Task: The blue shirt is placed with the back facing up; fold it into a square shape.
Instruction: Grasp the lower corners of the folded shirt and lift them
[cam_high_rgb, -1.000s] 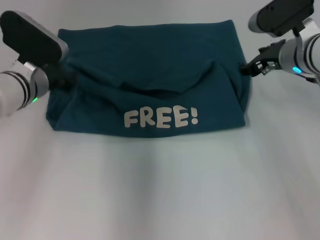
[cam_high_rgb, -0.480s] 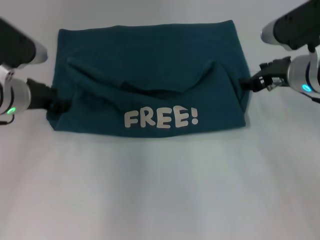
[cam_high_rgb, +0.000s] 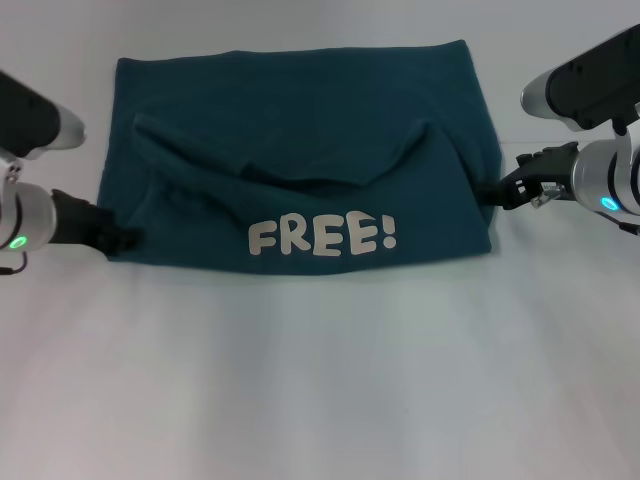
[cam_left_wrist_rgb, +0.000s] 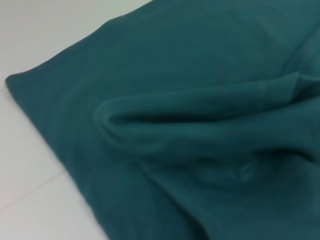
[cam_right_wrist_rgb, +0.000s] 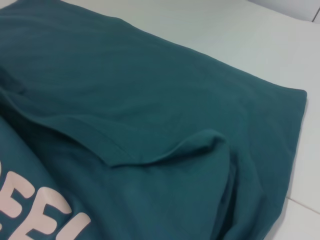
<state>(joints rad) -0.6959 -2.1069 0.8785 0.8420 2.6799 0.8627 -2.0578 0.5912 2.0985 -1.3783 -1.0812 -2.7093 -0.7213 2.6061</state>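
White-and-silver arms with black housings, a small green light on the left arm and a small blue one on the right, black left end effector (cam_high_rgb: 118, 238), black right end effector (cam_high_rgb: 492, 194).

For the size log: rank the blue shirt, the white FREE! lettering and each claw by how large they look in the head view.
1. the blue shirt, by far the largest.
2. the FREE! lettering.
3. the left claw and the right claw: both small dark tips at the shirt's edges, too alike to rank.
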